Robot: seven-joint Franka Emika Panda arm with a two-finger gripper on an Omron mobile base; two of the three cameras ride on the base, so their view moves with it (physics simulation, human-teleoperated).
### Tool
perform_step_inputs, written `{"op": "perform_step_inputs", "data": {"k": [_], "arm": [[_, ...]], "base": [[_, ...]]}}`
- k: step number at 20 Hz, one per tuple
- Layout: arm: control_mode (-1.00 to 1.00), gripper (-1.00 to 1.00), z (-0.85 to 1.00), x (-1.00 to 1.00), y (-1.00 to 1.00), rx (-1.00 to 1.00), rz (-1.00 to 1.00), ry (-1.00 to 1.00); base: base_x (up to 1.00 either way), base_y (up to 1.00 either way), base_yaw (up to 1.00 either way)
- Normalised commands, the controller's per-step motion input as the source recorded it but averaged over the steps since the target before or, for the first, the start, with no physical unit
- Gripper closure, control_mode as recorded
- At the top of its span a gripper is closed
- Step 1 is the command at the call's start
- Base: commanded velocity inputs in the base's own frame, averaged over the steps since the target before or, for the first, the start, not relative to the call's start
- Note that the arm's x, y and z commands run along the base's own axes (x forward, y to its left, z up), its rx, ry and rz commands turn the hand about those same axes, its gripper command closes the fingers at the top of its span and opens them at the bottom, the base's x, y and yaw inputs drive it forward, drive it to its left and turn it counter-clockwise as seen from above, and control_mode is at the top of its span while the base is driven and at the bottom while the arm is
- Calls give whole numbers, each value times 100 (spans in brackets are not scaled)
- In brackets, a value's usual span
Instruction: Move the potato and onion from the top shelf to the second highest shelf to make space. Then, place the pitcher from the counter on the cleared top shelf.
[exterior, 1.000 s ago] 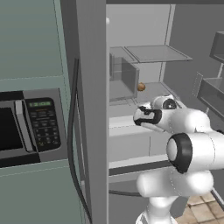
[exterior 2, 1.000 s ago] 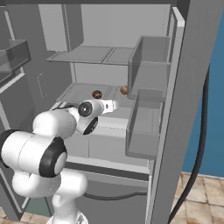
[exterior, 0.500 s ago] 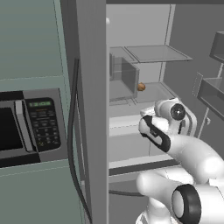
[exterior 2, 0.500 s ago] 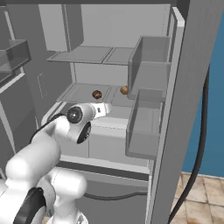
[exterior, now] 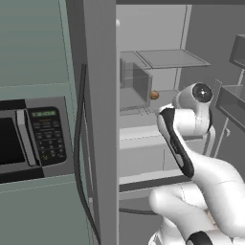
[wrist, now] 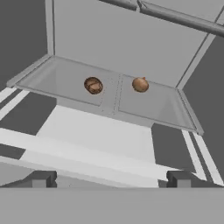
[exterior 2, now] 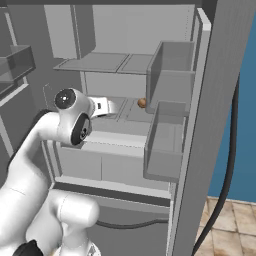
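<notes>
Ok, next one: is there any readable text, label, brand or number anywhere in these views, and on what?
No text can be read.
Black microwave control panel: a small green display and rows of pale key markings, all too blurred to read.
Grey fridge shelves, mottled brown potato, smooth orange-tan onion: no markings.

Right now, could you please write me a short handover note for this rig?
Tool: open, empty, facing the fridge shelves.
Potato and onion lie apart on the second highest shelf; the top shelf above looks bare.
Done: both vegetables moved down, it seems.
Left: fetch the pitcher from the counter and set it on the top shelf.
</notes>
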Motion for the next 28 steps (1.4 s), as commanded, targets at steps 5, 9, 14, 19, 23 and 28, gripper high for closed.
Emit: {"op": "perform_step_inputs", "data": {"k": [5,9,14,19,23,28], "arm": [[-100,-100,-9,-92,3,4,0,0],[-100,-100,-7,-89,5,6,0,0],[-100,-100,3,-65,12,5,0,1],[-100,-100,18,-4,6,0,0,4],[-100,-100,5,0,0,0,0,0],[-100,-100,0,0,0,0,0,0]], "base": [[0,0,0],[0,0,0],[0,0,0],[0,0,0],[0,0,0],[0,0,0]]}}
